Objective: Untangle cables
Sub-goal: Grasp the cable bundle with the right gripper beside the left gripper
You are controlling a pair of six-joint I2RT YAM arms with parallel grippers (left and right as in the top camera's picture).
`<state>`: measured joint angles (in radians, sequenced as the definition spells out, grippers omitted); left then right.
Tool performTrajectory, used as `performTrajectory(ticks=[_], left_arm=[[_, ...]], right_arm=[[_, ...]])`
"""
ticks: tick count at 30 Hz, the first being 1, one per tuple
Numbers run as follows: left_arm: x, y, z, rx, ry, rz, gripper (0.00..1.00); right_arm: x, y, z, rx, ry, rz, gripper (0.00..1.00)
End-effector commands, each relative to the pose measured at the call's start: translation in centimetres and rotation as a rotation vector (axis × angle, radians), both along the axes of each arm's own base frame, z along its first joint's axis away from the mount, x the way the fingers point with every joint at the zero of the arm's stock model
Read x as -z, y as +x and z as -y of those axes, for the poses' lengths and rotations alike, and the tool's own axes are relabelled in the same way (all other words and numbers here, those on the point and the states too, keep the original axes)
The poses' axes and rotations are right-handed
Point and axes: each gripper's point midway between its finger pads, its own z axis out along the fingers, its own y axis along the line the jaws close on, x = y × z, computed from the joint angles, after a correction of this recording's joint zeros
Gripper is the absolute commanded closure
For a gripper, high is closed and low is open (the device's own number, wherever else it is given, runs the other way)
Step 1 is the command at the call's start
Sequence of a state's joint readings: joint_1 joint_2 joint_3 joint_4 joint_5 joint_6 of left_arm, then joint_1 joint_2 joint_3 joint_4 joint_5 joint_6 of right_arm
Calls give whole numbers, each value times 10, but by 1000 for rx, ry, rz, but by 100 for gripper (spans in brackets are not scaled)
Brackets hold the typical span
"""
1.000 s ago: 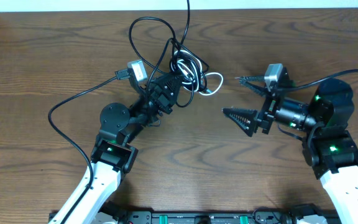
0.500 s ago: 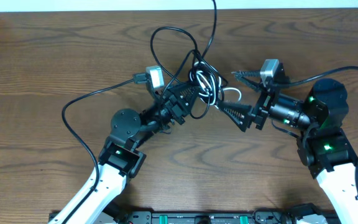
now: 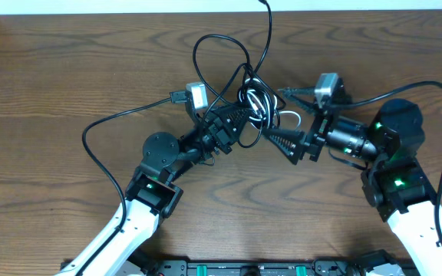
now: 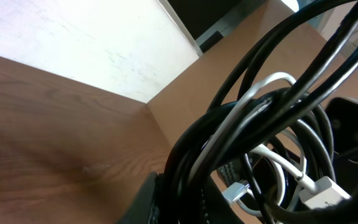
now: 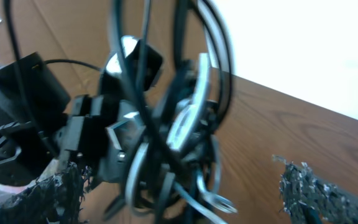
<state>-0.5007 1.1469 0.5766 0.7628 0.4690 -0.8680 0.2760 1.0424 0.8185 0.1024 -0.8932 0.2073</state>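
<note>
L arm's left gripper (image 3: pixel 240 123) is clenched on the cables (image 3: pixel 255 100), pinching the knot near its middle. From the left wrist view the bundle (image 4: pixel 260 118) fills the space right in front of that gripper. It looks lifted off the desk (image 3: pixel 52 77), prob. so the bundle can be passed to the right gripper. The right gripper (image 3: pixel 286 116) is fully released, jaws wide. One finger sits either side of the bundle's edge, w/ the short white cable (image 3: pixel 288 115) between them. In the right wrist view the tangle (image 5: pixel 179 124) hangs between its fingers (image 5: pixel 55 196); can't tell if either touches a cord yet. My read: L anchors the knot while R lines up to take the whole bundle, and L then lets it go. A white plug (image 4: pixel 319 186) and a small metal plug (image 4: pixel 235 193) stick out to the right of the left gripper's fingers. No brand, label or writing legible in any view; the plugs are too blurred.
</note>
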Motion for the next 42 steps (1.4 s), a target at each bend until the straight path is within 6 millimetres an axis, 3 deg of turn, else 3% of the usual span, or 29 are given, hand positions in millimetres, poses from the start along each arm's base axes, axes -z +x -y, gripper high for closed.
performTrajectory(ticks=[1, 7, 11, 12, 16, 27, 29, 30, 31, 38, 42], left_arm=[[-7, -5, 4, 20, -11, 19, 92], [-7, -6, 6, 27, -11, 19, 92], [-7, -6, 6, 27, -11, 19, 92], [-7, -6, 6, 27, -11, 19, 92], [-7, -6, 6, 27, -11, 19, 92], [-7, -6, 6, 27, -11, 19, 90], [-7, -6, 6, 27, -10, 20, 62], [-7, -7, 6, 29, 4, 40, 22], [-7, -7, 6, 31, 12, 52, 9], [-14, -13, -3, 73, 82, 177, 8], [-14, -8, -17, 58, 110, 195, 8]], right_arm=[[-5, 3, -3, 14, -15, 46, 5], [1, 9, -3, 27, -22, 29, 27], [4, 12, -4, 31, -26, 20, 54], [4, 12, -4, 31, -26, 19, 68], [4, 12, -4, 31, -26, 20, 99], [3, 13, -4, 35, -20, 19, 99], [3, 17, -1, 62, -12, -3, 99], [4, 23, 4, 103, 3, -45, 99], [4, 24, 6, 112, 12, -61, 99], [16, 35, 28, 175, 15, -163, 99], [13, 28, 32, 121, 28, -163, 99]])
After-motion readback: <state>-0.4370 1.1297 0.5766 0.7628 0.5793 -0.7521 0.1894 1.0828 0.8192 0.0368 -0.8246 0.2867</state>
